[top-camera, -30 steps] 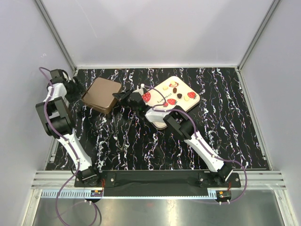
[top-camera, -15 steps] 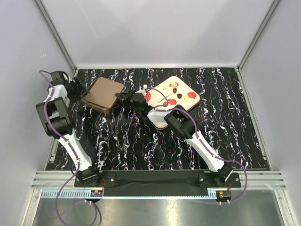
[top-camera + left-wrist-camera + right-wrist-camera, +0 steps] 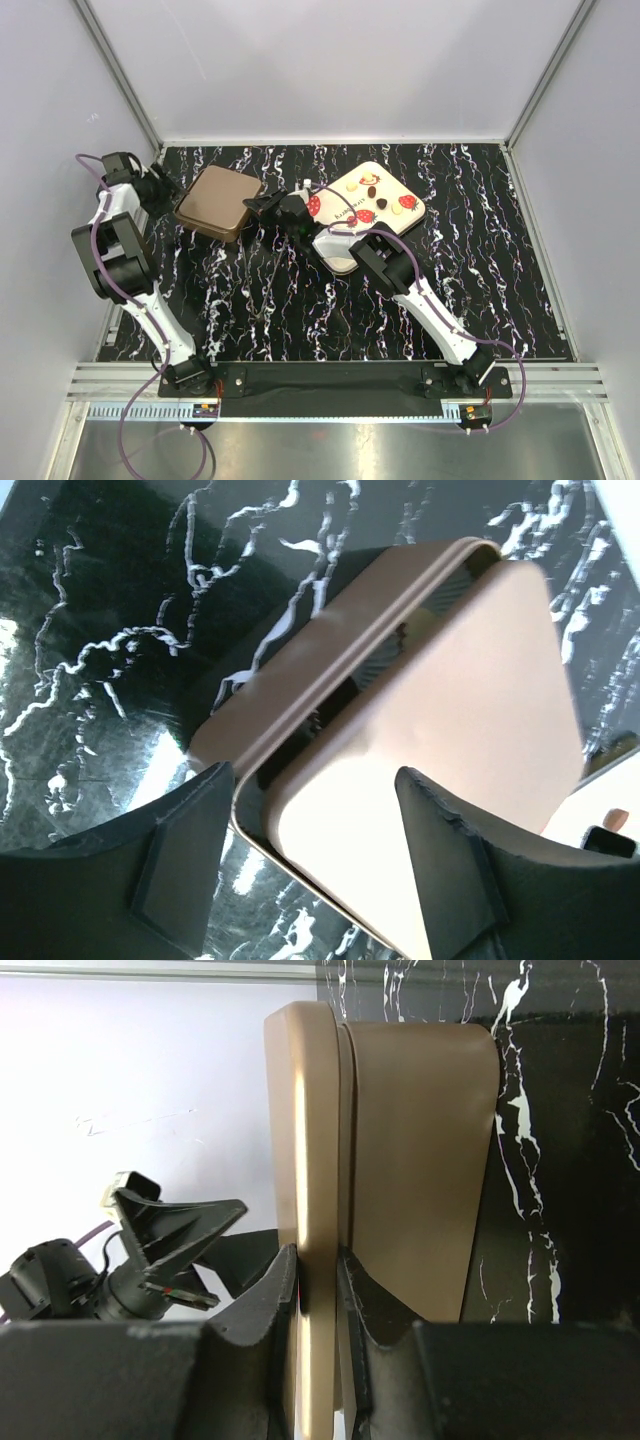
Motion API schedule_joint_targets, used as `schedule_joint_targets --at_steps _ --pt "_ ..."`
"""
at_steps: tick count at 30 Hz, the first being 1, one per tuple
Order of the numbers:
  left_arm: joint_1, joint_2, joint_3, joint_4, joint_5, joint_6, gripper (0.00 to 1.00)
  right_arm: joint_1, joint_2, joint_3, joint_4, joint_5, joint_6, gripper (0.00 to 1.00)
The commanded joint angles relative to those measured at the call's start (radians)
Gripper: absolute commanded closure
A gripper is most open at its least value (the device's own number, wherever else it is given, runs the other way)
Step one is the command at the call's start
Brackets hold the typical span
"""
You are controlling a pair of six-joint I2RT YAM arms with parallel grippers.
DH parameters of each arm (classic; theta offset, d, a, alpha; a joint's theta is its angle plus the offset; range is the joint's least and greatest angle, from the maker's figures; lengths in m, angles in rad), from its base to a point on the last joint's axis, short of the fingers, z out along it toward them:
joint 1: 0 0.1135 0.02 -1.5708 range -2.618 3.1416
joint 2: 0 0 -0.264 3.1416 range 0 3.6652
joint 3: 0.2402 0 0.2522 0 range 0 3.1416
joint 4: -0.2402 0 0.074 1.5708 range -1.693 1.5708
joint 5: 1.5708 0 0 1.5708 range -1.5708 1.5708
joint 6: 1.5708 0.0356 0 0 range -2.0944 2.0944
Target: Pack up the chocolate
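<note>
The brown box (image 3: 218, 200) sits at the back left with its lid (image 3: 300, 1140) lifted a crack above the base (image 3: 420, 1160). My right gripper (image 3: 262, 207) is shut on the lid's right edge, its fingertips (image 3: 285, 1270) pinching the rim. My left gripper (image 3: 160, 190) is open, and its fingers (image 3: 185, 850) straddle the box's left corner (image 3: 330, 820) without closing on it. Several small chocolates (image 3: 372, 191), dark, tan and cream, lie on the cream strawberry-print tray (image 3: 408, 216) to the right of the box.
The right arm (image 3: 400, 280) lies across the tray's near corner. The left arm (image 3: 115, 250) runs along the left wall. The black marbled table (image 3: 480, 280) is bounded by white walls on three sides.
The left gripper has shifted slightly left and back at the box's corner. The right gripper stays clamped on the lid, and the box has barely moved.
</note>
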State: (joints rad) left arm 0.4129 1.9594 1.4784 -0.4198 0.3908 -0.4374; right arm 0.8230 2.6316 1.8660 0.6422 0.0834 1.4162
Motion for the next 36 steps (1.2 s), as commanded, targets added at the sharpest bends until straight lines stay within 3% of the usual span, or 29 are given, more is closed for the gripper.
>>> schedule_joint_targets --at_steps 1,12,19,36 --pt "-0.01 -0.086 0.02 0.016 0.097 -0.031 0.27 0.007 0.019 0.019 -0.088 -0.03 -0.003 1.0" --pt "0.006 -0.074 0.033 -0.022 0.065 0.017 0.25 0.008 0.051 0.076 -0.105 -0.068 0.064 1.0" --pt "0.01 -0.054 0.08 -0.063 -0.069 0.075 0.25 0.001 0.084 0.03 0.03 -0.074 0.145 1.0" --pt "0.067 0.065 0.111 -0.042 -0.027 0.065 0.28 -0.001 0.082 0.07 0.077 -0.057 0.133 1.0"
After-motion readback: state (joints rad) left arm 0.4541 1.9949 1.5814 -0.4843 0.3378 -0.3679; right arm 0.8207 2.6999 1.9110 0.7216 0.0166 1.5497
